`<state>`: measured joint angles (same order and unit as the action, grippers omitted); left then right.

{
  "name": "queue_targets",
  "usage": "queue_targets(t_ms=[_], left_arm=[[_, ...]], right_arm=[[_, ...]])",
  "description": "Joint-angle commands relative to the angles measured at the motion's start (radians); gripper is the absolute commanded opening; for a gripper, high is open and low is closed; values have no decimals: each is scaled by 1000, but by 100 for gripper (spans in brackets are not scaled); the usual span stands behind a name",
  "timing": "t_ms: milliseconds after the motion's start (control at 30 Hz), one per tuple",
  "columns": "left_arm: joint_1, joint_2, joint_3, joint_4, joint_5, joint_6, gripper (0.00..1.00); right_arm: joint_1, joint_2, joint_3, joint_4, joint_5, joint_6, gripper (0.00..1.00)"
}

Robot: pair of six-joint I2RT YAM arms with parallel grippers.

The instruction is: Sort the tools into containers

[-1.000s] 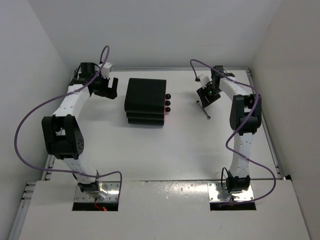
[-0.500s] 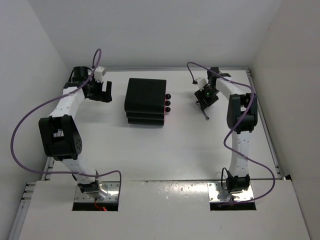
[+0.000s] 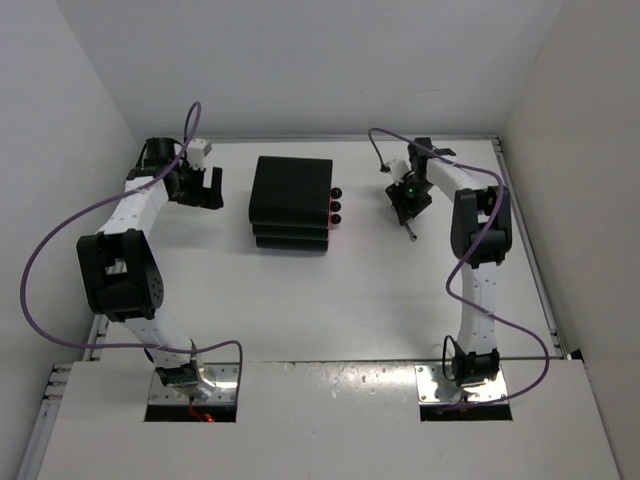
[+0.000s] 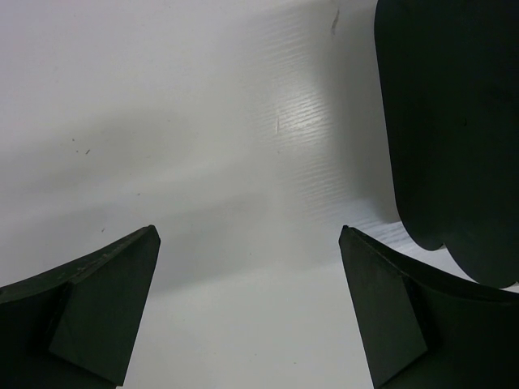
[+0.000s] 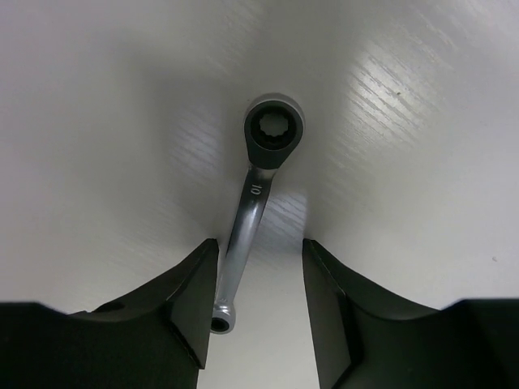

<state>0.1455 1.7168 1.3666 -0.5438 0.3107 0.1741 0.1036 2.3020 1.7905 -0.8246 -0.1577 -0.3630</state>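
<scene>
Tools: one silver wrench [image 5: 255,194] is lying on the surface [image 5: 405,121], right of the cabinet [image 3: 290,190]; no others are showing.
Left claw [image 4: 247,235]: hanging released beside the cabinet.
Drawers [image 3: 328,208]: sitting shut.
Right claw [image 5: 259,243]: straddling the wrench, parted, not yet gripping.
Progress: seemingly nearing the end, with this wrench awaiting stowing.

The slim silver metal wrench [image 5: 258,194] has a dark ring head and a small stamped "10". The white table surface [image 5: 405,121] shows fine parallel ribs. The black boxy cabinet [image 3: 290,190] has black drawer fronts [image 3: 328,213] and round black knobs [image 3: 336,207]. The cables [image 3: 26,275] are purple, and the robot arms [image 3: 480,290] are white with black joints.
</scene>
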Motion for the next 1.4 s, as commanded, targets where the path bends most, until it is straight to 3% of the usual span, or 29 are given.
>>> queue_targets(t_ms=[0,267,400,533,733,833,967,1067,1367], left_arm=[[9,-48,-4,27,21,-8,100],[19,-57,-4,27,21,-8,100],[19,-77,-14,27,21,-18,100],[19,-114,-23,27,30,-36,100],[19,-167,-63,27,48,-54,100],[19,-177,-63,27,48,-64,100],[19,-195,-63,27,48,-73,100],[19,-204,-63,27,48,-73,100],[19,-204,-63,8,30,-73,100]], right_arm=[[15,-16,-17,-8,39,30,46],[85,-6,-85,12,173,50,27],[85,17,-86,-24,173,59,10],[73,-76,-114,-70,130,81,1],[28,-317,-82,-152,-46,114,0],[28,-412,15,-188,-129,130,0],[70,-412,243,-242,-280,179,0],[132,-421,319,-208,-342,212,0],[315,-256,589,-107,-413,306,0]])
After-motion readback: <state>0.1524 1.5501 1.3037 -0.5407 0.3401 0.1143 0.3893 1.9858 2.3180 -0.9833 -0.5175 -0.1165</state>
